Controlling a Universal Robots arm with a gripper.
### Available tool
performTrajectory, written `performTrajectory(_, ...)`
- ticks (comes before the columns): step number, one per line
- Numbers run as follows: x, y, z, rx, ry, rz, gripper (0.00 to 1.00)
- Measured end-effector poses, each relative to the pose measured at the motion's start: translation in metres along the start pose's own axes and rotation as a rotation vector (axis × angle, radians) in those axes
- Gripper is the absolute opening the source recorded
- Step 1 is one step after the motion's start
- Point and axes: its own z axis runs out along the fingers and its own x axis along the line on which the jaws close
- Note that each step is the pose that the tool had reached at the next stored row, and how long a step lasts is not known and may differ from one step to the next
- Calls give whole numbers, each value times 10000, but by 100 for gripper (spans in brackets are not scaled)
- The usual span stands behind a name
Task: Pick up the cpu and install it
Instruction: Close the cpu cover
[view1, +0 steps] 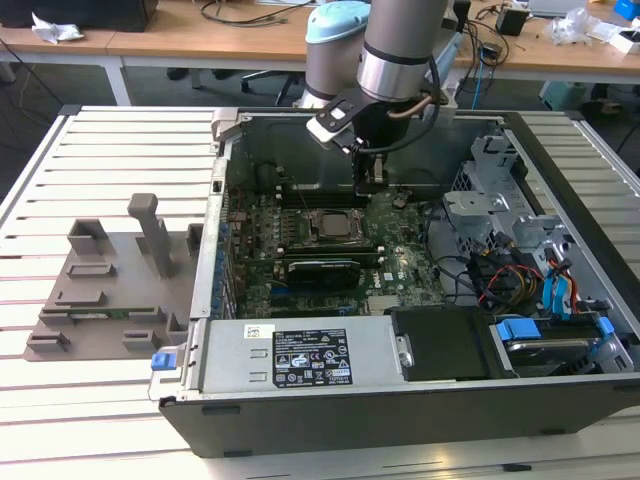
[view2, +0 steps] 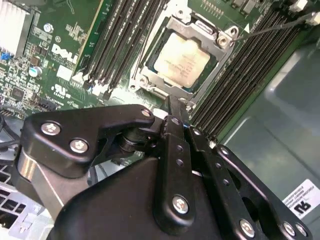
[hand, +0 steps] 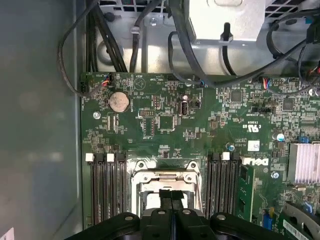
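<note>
Currently we see the tool (view1: 372, 183) hanging inside the open computer case (view1: 420, 410), low over the green motherboard (view1: 400, 262) and near the case's far wall in the exterior view. Its two fingers (hand: 165, 196) are pressed together with no gap showing, and nothing is held between them. The cpu (view2: 186, 61) lies flat in the socket frame (view2: 210, 31), pale metal top up, with the frame's metal around it on all sides. In the second wrist view the fingertips sit just beside one edge of that frame, off the cpu; we cannot tell whether they touch the board. Black memory slots (hand: 107, 187) run along both sides of the socket. A round coin battery (hand: 119, 101) sits further up the board, and a finned silver heatsink (hand: 305, 162) is off to one side. In the exterior view a grey power supply (view1: 300, 365) fills the case's near side. A grey moulded fixture (view1: 110, 280) stands on the slatted white worktop (view1: 60, 410), on the exterior view's left, well apart from the tool.
</note>
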Motion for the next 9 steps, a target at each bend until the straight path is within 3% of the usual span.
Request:
performTrajectory(1,2,-41,59,1,-1,1,11)
performTrajectory(9,4,-95,96,1,-2,1,11)
